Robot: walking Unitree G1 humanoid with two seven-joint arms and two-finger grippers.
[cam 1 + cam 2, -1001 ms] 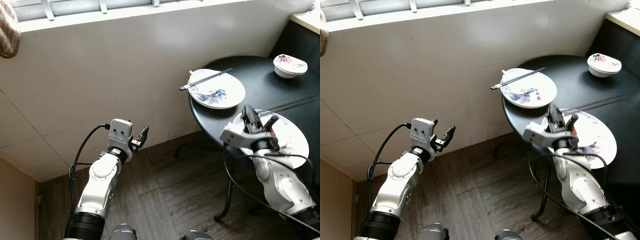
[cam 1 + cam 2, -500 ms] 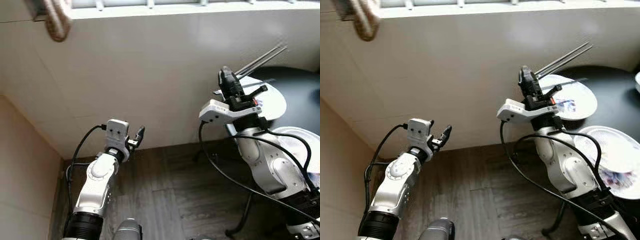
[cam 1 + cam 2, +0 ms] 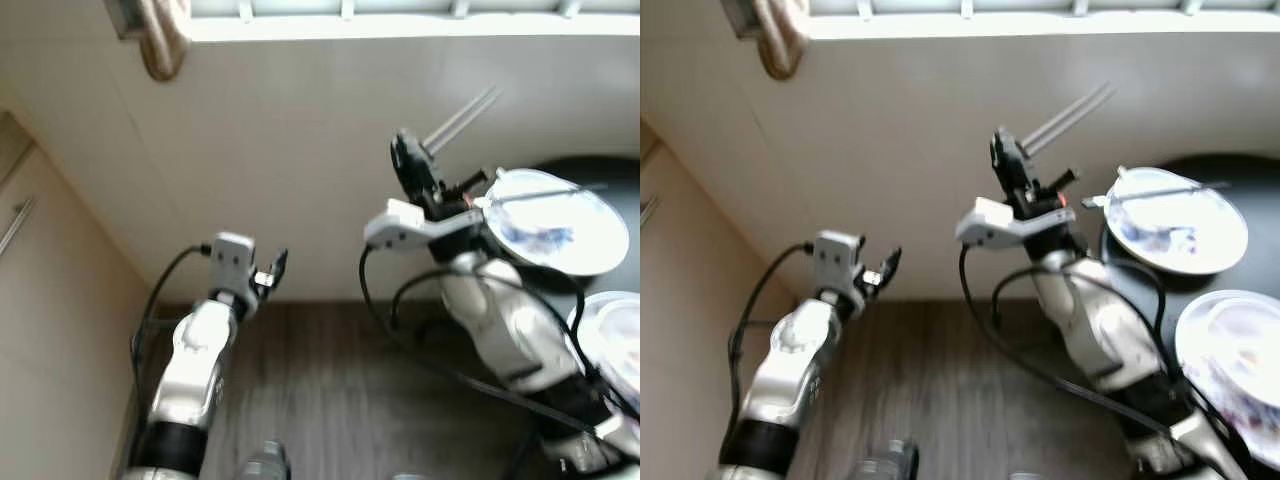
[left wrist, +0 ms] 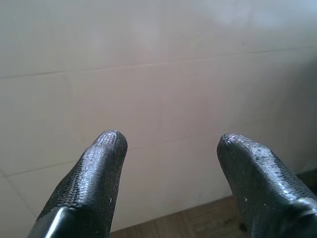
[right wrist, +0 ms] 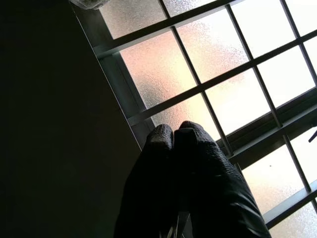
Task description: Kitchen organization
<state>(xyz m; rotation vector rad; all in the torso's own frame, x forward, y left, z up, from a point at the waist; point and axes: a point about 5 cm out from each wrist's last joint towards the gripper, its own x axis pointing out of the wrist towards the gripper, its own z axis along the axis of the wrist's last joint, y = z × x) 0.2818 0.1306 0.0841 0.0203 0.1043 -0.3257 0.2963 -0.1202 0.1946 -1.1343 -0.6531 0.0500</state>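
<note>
My right gripper is raised in front of the white tiled wall, shut on a pair of dark chopsticks that stick up and to the right from its fingers. In the right wrist view the shut fingertips point at a frosted barred window. A white plate with a blue pattern sits on the black round table just right of that arm, with a thin utensil lying across it. A second white plate lies nearer, at the right edge. My left gripper hangs open and empty, low by the wall.
A window sill runs along the top of the wall, and a cloth hangs at the upper left. A beige cabinet stands at the left. Dark wood floor lies below between my arms.
The view has swung left, so the table now sits at the right edge. My right arm rose from over the near plate, and a pair of chopsticks is now in it.
</note>
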